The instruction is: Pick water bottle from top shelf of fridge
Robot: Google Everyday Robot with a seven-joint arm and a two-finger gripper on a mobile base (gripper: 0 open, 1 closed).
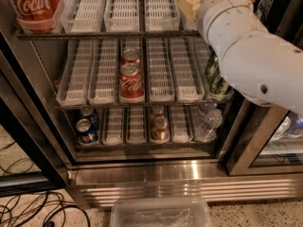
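The fridge (pixel 189 174) stands open, with racks of white slotted trays. The top shelf (pixel 123 13) runs across the top of the view. My white arm (pixel 251 56) reaches in from the right to the right end of that shelf. The tan base of my gripper (pixel 188 4) shows just above the rack there; the rest of it lies behind the arm and the frame's top edge. The water bottle is hidden behind the arm or out of view. A large red Coca-Cola can (pixel 33 6) stands at the shelf's left end.
The middle rack holds two Coca-Cola cans (pixel 131 79) and green cans (pixel 215 82) at the right. The lowest rack holds blue cans (pixel 86 126), brown cans (pixel 159 124) and a small clear bottle (pixel 208 123). A clear plastic bin (pixel 161 213) and cables (pixel 28 209) lie on the floor.
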